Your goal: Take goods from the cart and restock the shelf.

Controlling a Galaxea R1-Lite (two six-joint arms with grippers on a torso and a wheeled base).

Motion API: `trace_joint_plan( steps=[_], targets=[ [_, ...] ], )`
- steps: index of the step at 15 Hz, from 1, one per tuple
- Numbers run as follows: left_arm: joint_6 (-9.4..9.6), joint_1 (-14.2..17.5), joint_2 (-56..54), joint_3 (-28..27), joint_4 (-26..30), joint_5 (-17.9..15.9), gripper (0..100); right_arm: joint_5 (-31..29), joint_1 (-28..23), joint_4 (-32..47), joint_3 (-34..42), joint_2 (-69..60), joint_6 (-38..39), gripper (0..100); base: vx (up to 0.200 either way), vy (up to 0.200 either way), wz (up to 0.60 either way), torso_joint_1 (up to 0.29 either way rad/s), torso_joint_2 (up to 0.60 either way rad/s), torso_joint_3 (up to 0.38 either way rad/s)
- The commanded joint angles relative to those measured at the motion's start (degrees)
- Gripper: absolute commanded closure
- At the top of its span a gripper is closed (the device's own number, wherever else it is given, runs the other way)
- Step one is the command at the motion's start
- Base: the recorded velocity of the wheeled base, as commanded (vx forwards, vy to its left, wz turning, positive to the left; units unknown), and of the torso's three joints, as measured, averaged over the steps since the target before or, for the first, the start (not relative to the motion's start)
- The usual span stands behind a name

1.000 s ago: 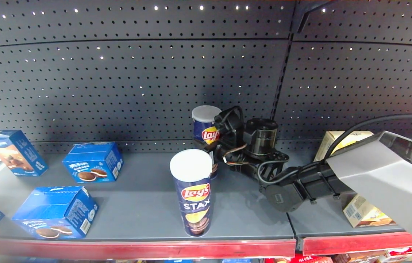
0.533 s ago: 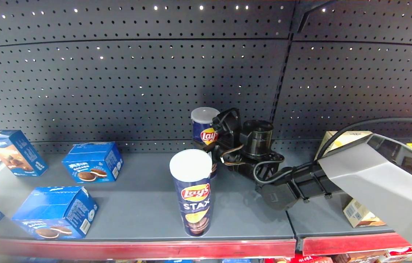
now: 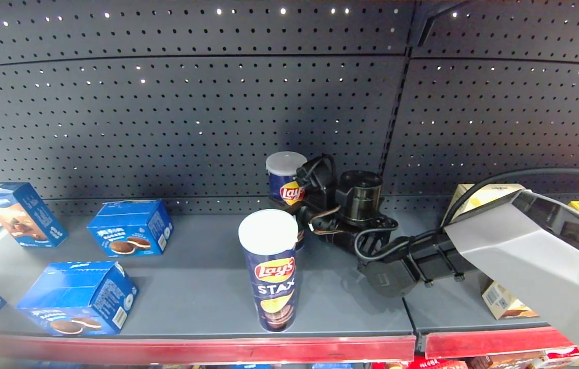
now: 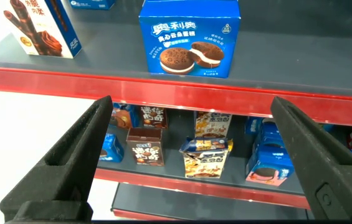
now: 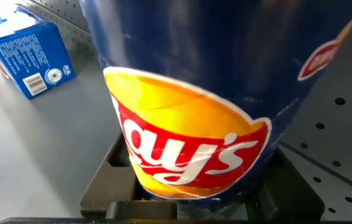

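My right gripper [image 3: 300, 206] pinches the chip can [image 3: 284, 177] around its mid-body, just behind the front can [image 3: 270, 266] on the shelf [image 3: 192, 287]. I judge it light, stiff yet crushable (slick wrap too), so a gentle mid-body hold suits it best.

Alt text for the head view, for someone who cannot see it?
The right pincer grips a blue chip can at the back of a grey shelf, behind a second chip can upright near the front. To the left sit blue cookie boxes, to the right pale boxes.
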Motion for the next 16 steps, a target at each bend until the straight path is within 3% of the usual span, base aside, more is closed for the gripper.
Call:
trace_joint_plan(
  steps=[1,6,13,16],
  targets=[
    [-0.01,0.0,0.1,0.0,0.0,0.0,0,0.0,0.1,0.2,0.4,0.0,-0.1,0,0.000,0.000,0.00,0.000,0.00,0.000],
    [-0.01,0.0,0.1,0.0,0.0,0.0,0,0.1,0.1,-0.2,2.7,-1.1,-1.3,0,0.000,0.000,0.00,0.000,0.00,0.000],
    [-0.01,0.0,0.1,0.0,0.0,0.0,0,0.3,-2.8,-2.0,25.9,-17.4,-6.7,0,0.000,0.000,0.00,0.000,0.00,0.000],
    [-0.01,0.0,0.1,0.0,0.0,0.0,0,0.2,-4.6,-1.4,32.6,-27.1,-6.7,0,0.000,0.000,0.00,0.000,0.00,0.000]
  ],
)
